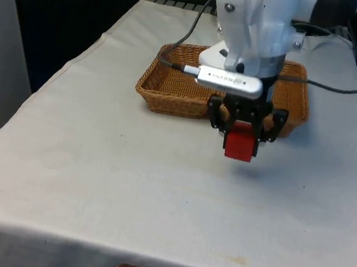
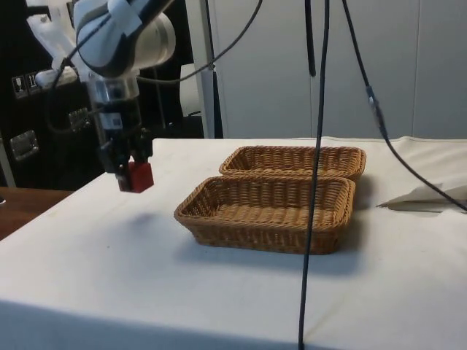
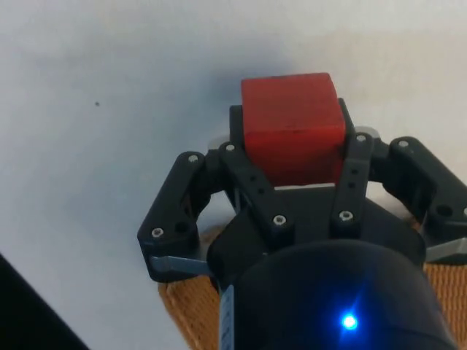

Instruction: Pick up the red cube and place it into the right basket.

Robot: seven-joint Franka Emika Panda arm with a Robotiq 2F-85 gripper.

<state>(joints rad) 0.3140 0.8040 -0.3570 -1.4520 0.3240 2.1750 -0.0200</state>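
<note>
arm: reaching down | gripper: pointing down; clamped on red cube; held aloft

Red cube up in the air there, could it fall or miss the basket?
It might. The claw holds the red cube above the white cloth, not over a basket yet, so a slip would drop it on the table. The cube sticks out only slightly below the claw, so it seems gripped by more than its top. The two baskets sit side by side: it has to clear the wicker rim and end up in the right one.
</note>
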